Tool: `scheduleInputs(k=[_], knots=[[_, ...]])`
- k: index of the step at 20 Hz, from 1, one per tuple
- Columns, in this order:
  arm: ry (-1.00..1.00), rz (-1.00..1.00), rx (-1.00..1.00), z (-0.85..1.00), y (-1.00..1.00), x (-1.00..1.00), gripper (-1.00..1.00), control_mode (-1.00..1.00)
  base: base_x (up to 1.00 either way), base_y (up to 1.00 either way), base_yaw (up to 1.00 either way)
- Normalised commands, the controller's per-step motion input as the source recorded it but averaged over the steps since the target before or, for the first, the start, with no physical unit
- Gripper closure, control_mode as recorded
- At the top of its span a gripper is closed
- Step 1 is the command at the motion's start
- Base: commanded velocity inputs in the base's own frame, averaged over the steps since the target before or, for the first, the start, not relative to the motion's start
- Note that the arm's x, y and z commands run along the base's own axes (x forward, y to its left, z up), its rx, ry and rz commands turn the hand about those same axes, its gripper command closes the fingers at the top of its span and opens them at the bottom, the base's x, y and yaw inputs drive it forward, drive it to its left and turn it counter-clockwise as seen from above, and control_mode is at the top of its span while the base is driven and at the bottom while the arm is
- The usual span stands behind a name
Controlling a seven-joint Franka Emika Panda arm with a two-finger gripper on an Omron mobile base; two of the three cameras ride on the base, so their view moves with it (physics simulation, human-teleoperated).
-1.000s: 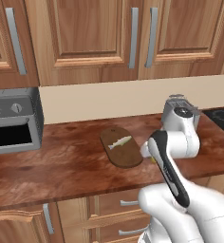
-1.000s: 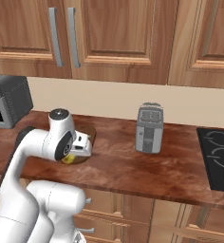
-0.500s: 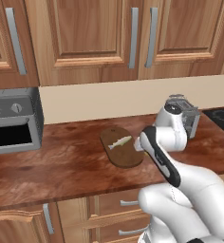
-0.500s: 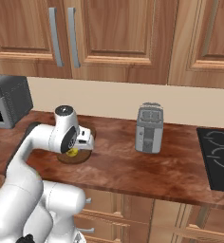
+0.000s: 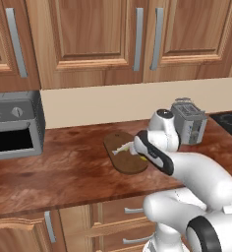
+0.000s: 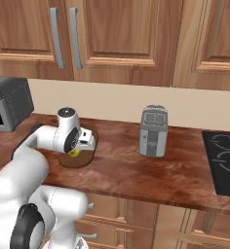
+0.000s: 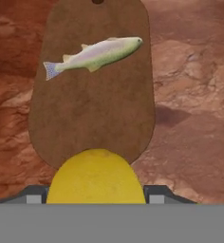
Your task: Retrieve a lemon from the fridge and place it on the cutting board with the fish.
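The hand view showed the whole fish (image 7: 92, 53) lying across the cutting board (image 7: 92, 109). The gripper (image 7: 96, 192) apparently grasped the bright yellow lemon (image 7: 96, 178) above the board's near edge.

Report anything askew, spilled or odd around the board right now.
Nothing stands out. The fish lies flat on the cutting board, the lemon sits in the gripper over the board's near end, and the counter shows no spill.

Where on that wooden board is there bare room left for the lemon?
The near half of the cutting board is bare, between the fish and the lemon held in the gripper. The far end by the fish is crowded.
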Motion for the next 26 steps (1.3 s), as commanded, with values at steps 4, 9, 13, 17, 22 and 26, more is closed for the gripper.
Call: scheduleInputs(k=[4,9,13,17,22,26], knots=[[0.02,0.00,0.00,-0.11,0.00,0.48,1.00,-1.00,0.00,0.00,0.00],[0.06,0.00,0.00,-0.07,0.01,0.36,1.00,-1.00,0.00,0.00,0.00],[0.05,0.00,0.00,-0.08,0.09,0.19,1.00,-1.00,0.00,0.00,0.00],[0.02,0.00,0.00,-0.08,0.10,0.04,1.00,-1.00,0.00,0.00,0.00],[0.00,0.00,0.00,-0.19,0.00,0.02,1.00,-1.00,0.00,0.00,0.00],[0.00,0.00,0.00,-0.26,0.00,0.14,1.00,-1.00,0.00,0.00,0.00]])
